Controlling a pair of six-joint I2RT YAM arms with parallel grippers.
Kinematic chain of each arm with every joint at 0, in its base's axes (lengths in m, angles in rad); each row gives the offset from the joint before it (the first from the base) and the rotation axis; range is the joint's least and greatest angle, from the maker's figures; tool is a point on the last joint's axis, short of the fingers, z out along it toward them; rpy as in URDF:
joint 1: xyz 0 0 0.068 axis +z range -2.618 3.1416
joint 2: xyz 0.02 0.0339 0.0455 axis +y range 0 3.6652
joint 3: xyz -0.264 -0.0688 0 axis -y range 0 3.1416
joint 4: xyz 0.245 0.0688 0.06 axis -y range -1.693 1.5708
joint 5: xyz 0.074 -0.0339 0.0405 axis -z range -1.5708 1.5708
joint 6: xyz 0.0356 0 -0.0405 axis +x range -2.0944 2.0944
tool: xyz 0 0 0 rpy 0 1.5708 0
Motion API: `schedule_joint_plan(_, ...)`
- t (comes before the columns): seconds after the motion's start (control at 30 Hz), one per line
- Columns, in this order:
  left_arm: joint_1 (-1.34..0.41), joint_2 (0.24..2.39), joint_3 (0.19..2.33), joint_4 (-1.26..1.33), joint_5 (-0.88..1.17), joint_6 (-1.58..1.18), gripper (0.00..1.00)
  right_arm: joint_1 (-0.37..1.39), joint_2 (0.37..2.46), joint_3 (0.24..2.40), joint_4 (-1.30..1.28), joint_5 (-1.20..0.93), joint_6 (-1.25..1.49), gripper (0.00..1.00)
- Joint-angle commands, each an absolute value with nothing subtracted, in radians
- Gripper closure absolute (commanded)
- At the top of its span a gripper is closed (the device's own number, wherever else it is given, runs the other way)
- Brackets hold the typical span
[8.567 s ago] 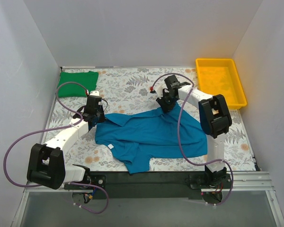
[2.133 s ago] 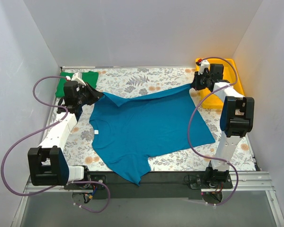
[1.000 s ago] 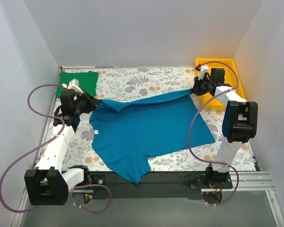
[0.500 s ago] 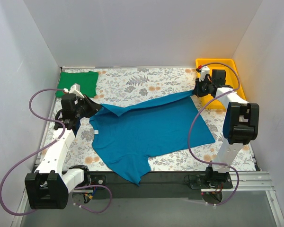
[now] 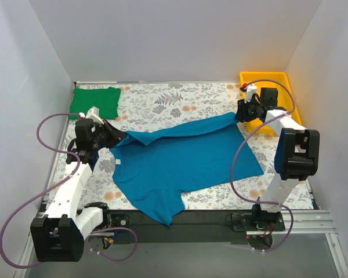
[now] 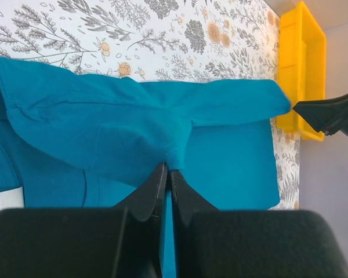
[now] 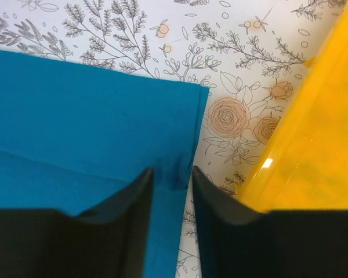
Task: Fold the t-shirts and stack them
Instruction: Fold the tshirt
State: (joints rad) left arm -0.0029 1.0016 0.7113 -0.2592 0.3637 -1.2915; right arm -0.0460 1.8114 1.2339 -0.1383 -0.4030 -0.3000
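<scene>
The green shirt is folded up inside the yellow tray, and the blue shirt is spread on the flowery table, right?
No. The green shirt lies folded on the flowery table, in its far left corner, not in the yellow tray. The top external view shows it. The blue shirt is spread on the table.

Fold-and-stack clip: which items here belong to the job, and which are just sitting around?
Part of the job:
- teal-blue t-shirt, spread mid-table, far edge turned over, one corner pinched by the left gripper
- green t-shirt, folded in the far left corner

Just lying about:
- yellow tray, far right corner
- floral table cover
</scene>
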Motion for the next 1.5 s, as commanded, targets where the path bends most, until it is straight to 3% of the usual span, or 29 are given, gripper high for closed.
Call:
schedule_joint_plan(0.0,-0.002,0.97,0.695,-0.261,0.411,-1.315,1.0,-0.051,1.727,1.232,-0.156,-0.434,-0.337,0.55)
schedule_joint_plan(0.07,-0.002,0.966,0.681,-0.261,0.42,-1.321,1.0,-0.049,1.715,1.236,-0.175,-0.445,-0.348,0.45)
schedule_joint_plan(0.3,-0.002,0.953,0.652,-0.259,0.449,-1.339,1.0,-0.02,1.687,1.239,-0.262,-0.552,-0.428,0.35)
schedule_joint_plan(0.53,-0.002,0.946,0.629,-0.261,0.482,-1.365,1.0,0.152,1.707,1.292,-0.52,-0.868,-0.659,0.34)
schedule_joint_plan(0.8,-0.002,0.946,0.611,-0.261,0.479,-1.396,1.0,0.478,1.75,1.241,-0.397,-1.112,-0.675,0.35)
schedule_joint_plan(1.07,-0.003,0.956,0.601,-0.252,0.474,-1.422,1.0,0.632,1.841,1.152,0.23,-0.936,0.041,0.36)
schedule_joint_plan(1.2,-0.003,0.959,0.601,-0.252,0.482,-1.431,1.0,0.731,1.792,1.117,0.253,-0.737,-0.11,0.37)
schedule_joint_plan(1.33,-0.002,0.971,0.609,-0.25,0.485,-1.436,1.0,0.859,1.732,1.074,0.238,-0.36,-0.36,0.4)
schedule_joint_plan(1.47,-0.002,0.976,0.615,-0.25,0.488,-1.445,1.0,0.978,1.721,1.006,0.255,-0.129,-0.626,0.47)
